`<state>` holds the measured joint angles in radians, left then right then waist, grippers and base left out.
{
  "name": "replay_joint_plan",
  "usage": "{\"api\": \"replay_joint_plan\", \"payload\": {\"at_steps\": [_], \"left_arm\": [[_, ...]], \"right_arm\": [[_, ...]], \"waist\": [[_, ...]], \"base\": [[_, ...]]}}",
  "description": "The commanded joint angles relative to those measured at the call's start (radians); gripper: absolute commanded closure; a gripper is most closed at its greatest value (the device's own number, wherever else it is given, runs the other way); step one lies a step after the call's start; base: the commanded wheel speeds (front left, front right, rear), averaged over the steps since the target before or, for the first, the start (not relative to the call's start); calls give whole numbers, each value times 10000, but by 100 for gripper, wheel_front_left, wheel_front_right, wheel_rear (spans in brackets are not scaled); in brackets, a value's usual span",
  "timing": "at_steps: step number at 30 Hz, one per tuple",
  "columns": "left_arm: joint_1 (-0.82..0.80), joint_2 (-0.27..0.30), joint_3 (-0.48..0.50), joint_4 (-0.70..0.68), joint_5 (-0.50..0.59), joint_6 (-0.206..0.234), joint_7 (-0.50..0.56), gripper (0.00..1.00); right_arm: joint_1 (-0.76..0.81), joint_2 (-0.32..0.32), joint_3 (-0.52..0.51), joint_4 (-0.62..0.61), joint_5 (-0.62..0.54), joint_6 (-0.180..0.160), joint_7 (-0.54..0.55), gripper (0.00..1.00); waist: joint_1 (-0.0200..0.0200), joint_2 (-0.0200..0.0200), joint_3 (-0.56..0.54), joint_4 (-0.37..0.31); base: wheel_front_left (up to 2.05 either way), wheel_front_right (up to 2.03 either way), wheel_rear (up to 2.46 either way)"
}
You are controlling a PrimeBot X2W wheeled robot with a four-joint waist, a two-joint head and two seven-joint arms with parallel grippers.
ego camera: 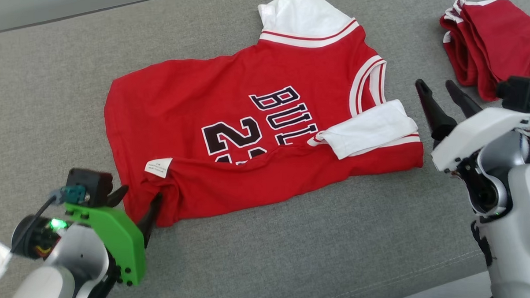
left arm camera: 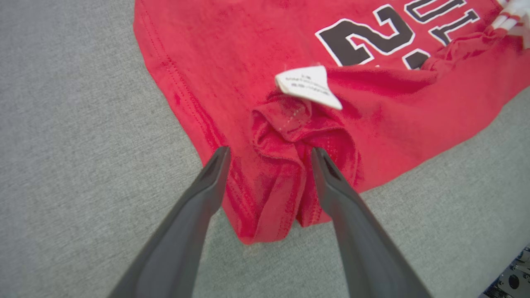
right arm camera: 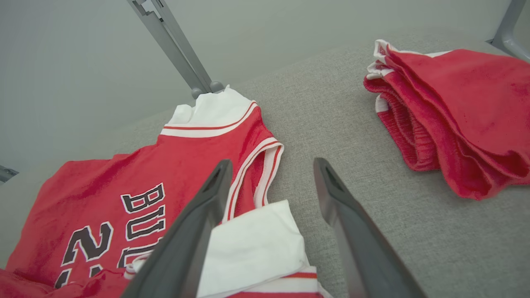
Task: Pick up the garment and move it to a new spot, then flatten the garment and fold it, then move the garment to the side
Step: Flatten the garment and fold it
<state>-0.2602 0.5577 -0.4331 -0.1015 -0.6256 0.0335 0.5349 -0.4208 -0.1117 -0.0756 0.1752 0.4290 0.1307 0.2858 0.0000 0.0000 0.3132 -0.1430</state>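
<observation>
The garment is a red jersey [ego camera: 228, 106] with white sleeves and dark lettering, lying spread on the grey fabric surface [ego camera: 295, 254]. Its near long edge is folded up over the number. My left gripper [ego camera: 136, 200] stands open at the jersey's near left corner. In the left wrist view its fingers [left arm camera: 215, 174] straddle the bunched red corner [left arm camera: 281, 136], just below a white label [left arm camera: 308, 85]. My right gripper [ego camera: 434, 85] is open and holds nothing, hovering just right of the folded-over white sleeve [ego camera: 370, 127]. Seen from the right wrist, that gripper [right arm camera: 273, 162] is above the sleeve [right arm camera: 252, 248] and the armhole.
A second red garment [ego camera: 495, 39] lies folded at the far right, close behind my right arm, also visible as a folded red pile [right arm camera: 455, 120] from the right wrist. The surface's front edge [ego camera: 428, 289] runs at the lower right. A grey metal strut [right arm camera: 174, 45] rises beyond the far edge.
</observation>
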Motion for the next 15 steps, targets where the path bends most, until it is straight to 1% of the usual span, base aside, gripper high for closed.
{"api": "replay_joint_plan", "payload": {"at_steps": [1,3,4,7,11,12,15], "left_arm": [[496,109,181,-268,-142,215,-257,0],[1145,129,426,-682,-198,519,-635,0],[1403,126,475,-876,-207,602,-775,0],[1945,-132,470,-1388,-280,802,-1143,0],[1806,-502,189,-1164,6,929,-1382,0],[1709,-661,131,-1056,-14,958,-1445,0],[1526,-872,-120,-662,249,992,-1542,0]], "right_arm": [[448,-177,-58,-227,92,-2,-132,0],[983,-455,-12,-679,67,-2,-72,0],[1211,-597,-30,-881,-11,-2,-48,0],[1938,-933,-27,-1399,-213,-2,139,0],[2200,-1127,35,-1549,-528,-2,298,0],[2187,-1127,74,-1502,-621,-2,319,0],[2092,-1169,357,-1288,-1009,-2,379,0]], "waist": [[0,0,-73,31],[0,0,-77,67],[0,0,-53,81],[0,0,120,140],[0,0,335,121],[0,0,372,111],[0,0,472,83]], "base": [[0,0,0],[0,0,0],[0,0,0],[0,0,0],[0,0,0],[0,0,0],[0,0,0]]}}
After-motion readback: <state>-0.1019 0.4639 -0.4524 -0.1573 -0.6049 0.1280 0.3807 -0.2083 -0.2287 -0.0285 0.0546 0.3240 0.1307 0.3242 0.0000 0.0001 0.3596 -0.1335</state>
